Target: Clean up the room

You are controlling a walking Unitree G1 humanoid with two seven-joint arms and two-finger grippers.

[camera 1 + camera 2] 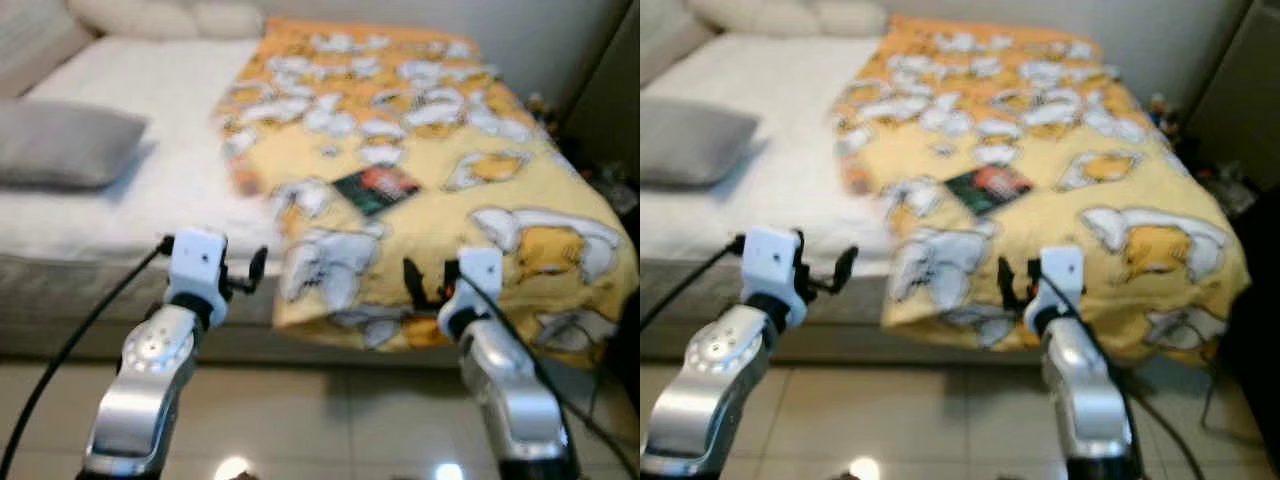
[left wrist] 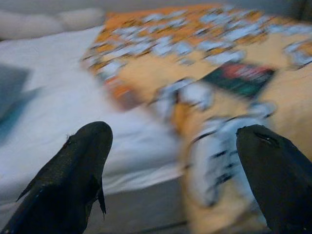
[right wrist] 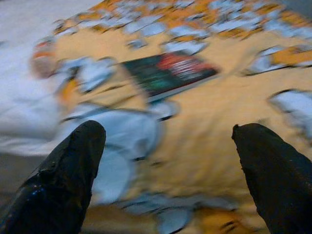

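Bed (image 1: 150, 190): dark book (image 1: 376, 188) lies on yellow blanket (image 1: 480, 230), not yet picked up; left hand (image 1: 240, 275) and right hand (image 1: 425, 285) both spread, empty.

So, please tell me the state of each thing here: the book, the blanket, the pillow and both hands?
Book: closed, lying flat on the blanket.
Blanket: spread over the right part of the bed, its edge hanging over the side.
Grey pillow: lying flat on the white sheet.
Left hand: open, holding nothing, in front of the bed.
Right hand: open, holding nothing, pointing toward the book.
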